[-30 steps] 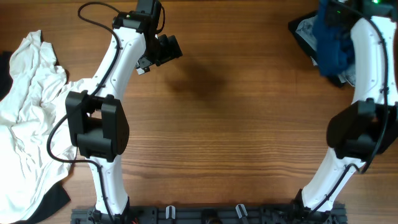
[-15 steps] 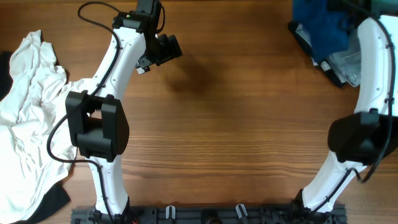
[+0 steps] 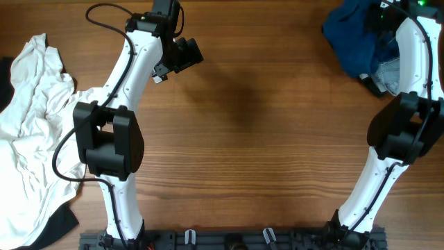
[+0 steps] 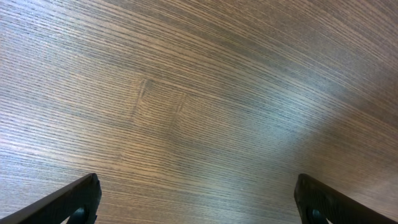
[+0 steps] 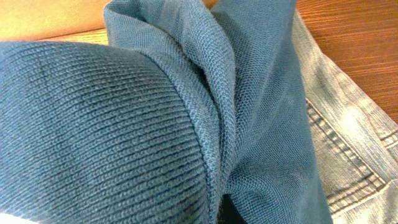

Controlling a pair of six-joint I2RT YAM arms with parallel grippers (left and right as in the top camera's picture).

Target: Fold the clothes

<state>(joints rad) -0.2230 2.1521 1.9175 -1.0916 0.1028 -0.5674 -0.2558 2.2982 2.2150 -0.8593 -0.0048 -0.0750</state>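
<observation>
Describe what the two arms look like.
Both arms have slim white links and bulky black joint housings. The left arm carries a looping black cable and black fingers. A green light shows at the right arm wrist.

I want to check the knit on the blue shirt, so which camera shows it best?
The right wrist view: the blue shirt fills the frame, its knit and folds sharp, over pale denim. Overhead shows it only as a bunched heap at the far right corner. The left wrist view shows only tabletop.

I see bright even light, soft shadow mid tabletop (image 3: 239, 104), pale sheen in left wrist view, right wrist close-up sharp.
</observation>
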